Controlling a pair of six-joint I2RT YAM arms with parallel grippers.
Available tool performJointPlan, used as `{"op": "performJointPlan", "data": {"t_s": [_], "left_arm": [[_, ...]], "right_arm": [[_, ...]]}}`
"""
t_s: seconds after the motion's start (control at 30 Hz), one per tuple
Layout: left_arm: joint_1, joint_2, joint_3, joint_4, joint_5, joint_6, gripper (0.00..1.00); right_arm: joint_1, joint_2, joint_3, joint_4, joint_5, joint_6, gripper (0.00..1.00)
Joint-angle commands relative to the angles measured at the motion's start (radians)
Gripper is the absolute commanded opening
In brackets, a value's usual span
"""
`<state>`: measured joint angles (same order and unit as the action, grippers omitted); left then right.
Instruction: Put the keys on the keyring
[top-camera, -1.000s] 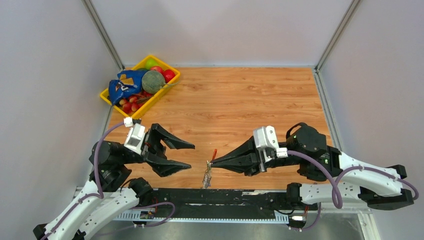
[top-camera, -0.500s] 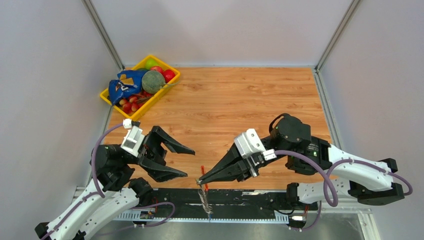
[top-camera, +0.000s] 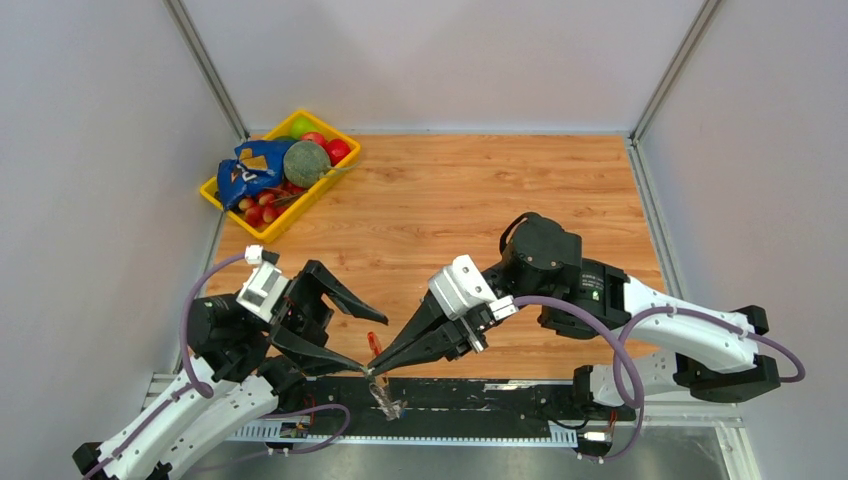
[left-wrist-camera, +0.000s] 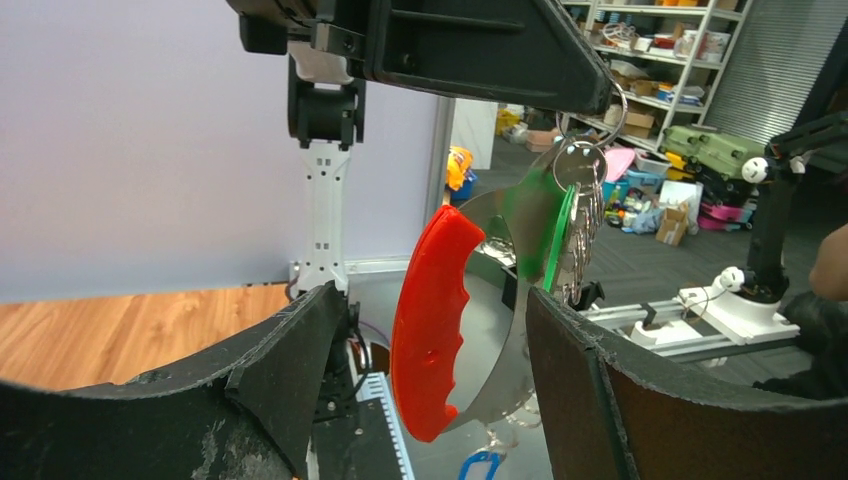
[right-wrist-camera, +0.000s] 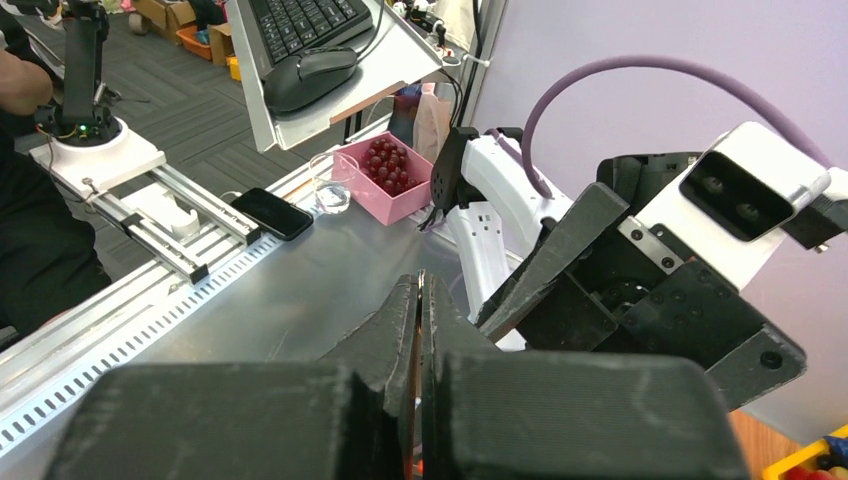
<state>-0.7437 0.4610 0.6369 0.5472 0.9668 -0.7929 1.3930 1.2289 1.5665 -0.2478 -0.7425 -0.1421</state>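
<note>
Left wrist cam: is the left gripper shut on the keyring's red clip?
No. The left gripper stands open, its fingers on either side of the red clip of the keyring, with gaps showing.

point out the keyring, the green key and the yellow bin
keyring (left-wrist-camera: 430, 320): left wrist view, middle of its curved red clip piece
green key (left-wrist-camera: 558, 240): left wrist view, edge of its green cap
yellow bin (top-camera: 300, 210): top view, its near right wall

White arms (top-camera: 690, 335), black jaws — purple cables (right-wrist-camera: 650, 63)
</note>
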Motion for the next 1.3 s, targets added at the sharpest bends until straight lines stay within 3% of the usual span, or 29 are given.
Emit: {"op": "performJointPlan", "data": {"t_s": [0.0,0.3,0.73,0.9,1.1,1.27], "left_arm": [[-0.002,-0.008,-0.019,0.131,0.06,-0.065,0.78],[-0.008,-0.007,-0.044,0.209,0.103,-0.111,0.71],[-0.012,0.035,-0.034,0.221,0.118,-0.106,0.3],[-0.012,0.06,-0.013,0.205,0.122,-0.074,0.02],[-0.012,0.072,0.021,0.027,0.087,0.054,0.0],[-0.012,0.091,0.085,-0.206,-0.004,0.219,0.0]], "right_arm": [[-0.007,0.011,0.067,0.028,-0.037,-0.046,0.0],[-0.044,0.021,0.071,0.028,-0.052,-0.066,0.0],[-0.063,-0.063,-0.01,0.028,-0.009,-0.089,0.0],[-0.063,-0.123,-0.075,0.028,0.037,-0.096,0.0],[-0.063,-0.229,-0.192,0.039,0.155,-0.085,0.02],[-0.063,-0.322,-0.297,0.056,0.341,-0.055,0.2]]}}
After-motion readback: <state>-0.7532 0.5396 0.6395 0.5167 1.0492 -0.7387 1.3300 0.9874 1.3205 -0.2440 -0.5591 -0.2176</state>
